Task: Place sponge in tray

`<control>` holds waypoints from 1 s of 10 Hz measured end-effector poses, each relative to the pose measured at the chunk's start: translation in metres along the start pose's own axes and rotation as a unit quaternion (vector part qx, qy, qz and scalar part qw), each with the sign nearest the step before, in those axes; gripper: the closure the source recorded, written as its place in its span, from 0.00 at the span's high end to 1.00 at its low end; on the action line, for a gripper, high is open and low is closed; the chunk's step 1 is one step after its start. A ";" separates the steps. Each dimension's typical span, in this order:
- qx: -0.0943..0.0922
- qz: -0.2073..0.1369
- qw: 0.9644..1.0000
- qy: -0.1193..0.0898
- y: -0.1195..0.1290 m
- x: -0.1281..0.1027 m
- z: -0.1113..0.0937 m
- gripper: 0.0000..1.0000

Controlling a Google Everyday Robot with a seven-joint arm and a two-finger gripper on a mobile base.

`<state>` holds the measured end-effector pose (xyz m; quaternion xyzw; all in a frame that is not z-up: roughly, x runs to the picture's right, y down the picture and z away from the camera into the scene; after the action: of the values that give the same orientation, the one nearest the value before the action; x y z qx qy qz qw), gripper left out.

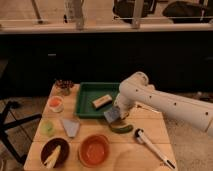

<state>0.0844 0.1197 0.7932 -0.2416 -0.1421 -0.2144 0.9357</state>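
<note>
The dark green tray [86, 102] sits at the back middle of the wooden table, with a tan oblong block [101, 101] inside it. The blue-grey sponge [111, 116] hangs tilted at the tray's front right corner, just over the rim. My gripper [115, 112] comes down from the white arm [165, 102] on the right and is shut on the sponge, holding it slightly above the table.
A blue-grey triangular piece [70, 127], an orange bowl [94, 150] and a dark bowl [53, 152] lie in front. A green oblong item [121, 128] and a white brush [151, 146] lie right of the sponge. Small cups [56, 103] stand at the left.
</note>
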 end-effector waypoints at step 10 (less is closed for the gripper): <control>-0.035 -0.086 0.996 0.007 -0.039 0.020 0.016 0.00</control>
<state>0.0803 0.0907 0.8296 -0.2599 -0.1485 -0.3008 0.9055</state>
